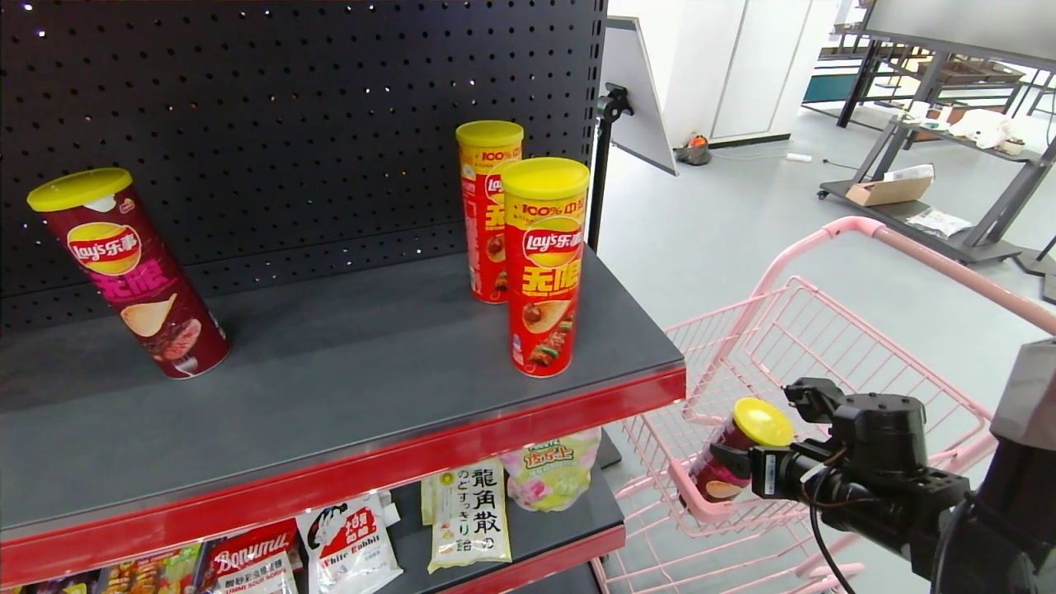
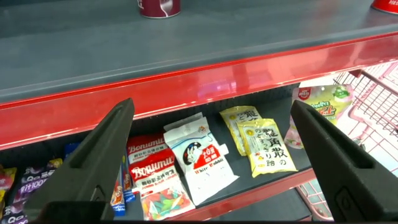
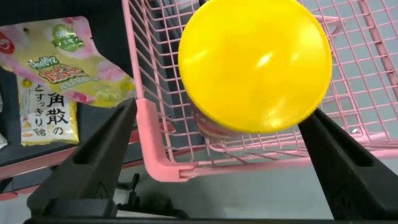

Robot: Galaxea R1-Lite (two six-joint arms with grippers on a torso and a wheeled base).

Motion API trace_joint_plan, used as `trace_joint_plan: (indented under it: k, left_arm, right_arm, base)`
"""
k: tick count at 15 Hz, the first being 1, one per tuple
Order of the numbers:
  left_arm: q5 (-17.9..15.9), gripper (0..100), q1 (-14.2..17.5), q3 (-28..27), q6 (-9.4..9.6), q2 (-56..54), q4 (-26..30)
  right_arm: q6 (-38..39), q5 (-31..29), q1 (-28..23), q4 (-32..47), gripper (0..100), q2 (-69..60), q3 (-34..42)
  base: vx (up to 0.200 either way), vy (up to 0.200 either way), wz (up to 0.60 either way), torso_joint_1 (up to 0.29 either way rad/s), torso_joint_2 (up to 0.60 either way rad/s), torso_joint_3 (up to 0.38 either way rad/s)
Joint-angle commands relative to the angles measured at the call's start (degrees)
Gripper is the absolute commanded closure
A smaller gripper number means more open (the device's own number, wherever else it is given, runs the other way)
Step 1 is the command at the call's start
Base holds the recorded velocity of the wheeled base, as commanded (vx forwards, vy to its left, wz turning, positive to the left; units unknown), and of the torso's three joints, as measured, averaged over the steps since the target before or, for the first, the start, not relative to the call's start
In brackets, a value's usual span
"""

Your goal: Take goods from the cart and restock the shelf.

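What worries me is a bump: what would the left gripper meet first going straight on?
Probably the white snack bag on the lower shelf, centred ahead of the open left gripper; depth is unclear.

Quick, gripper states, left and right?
Left gripper: open, empty.
Right gripper: open, jaws straddling the yellow-lidded chip can in the pink cart.

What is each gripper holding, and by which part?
Left gripper: open, holding nothing. Right gripper straddles a can at its lid end in the cart; whether it has a firm hold cannot be told.
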Motion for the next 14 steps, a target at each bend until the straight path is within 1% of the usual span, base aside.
trace_joint_plan:
  k: [1,9,10,14]
  left_arm:
    - [0.01,0,0.01,0.01,-0.01,0.02,0.00]
    - [0.01,0,0.01,0.01,-0.01,0.02,0.00]
    - [0.01,0,0.01,0.01,-0.01,0.02,0.00]
    - [0.01,0,0.01,0.01,-0.01,0.02,0.00]
  right_arm:
    - [0.04,-0.61,0.37,-0.17,0,2.21,-1.50]
    - [-0.05,-3.15,0.64,-0.35,0,5.99,-5.01]
    - [-0.14,-3.59,0.46,-0.43,0,6.87,-6.33]
    - [-1.01,-5.26,0.46,-4.30,0,9.24,-6.68]
  base:
    - [0.000,0.000,0.00,0.000,0.00,0.000]
    - [0.000,0.000,0.00,0.000,0.00,0.000]
    - [0.000,0.000,0.00,0.000,0.00,0.000]
    - [0.000,0.000,0.00,0.000,0.00,0.000]
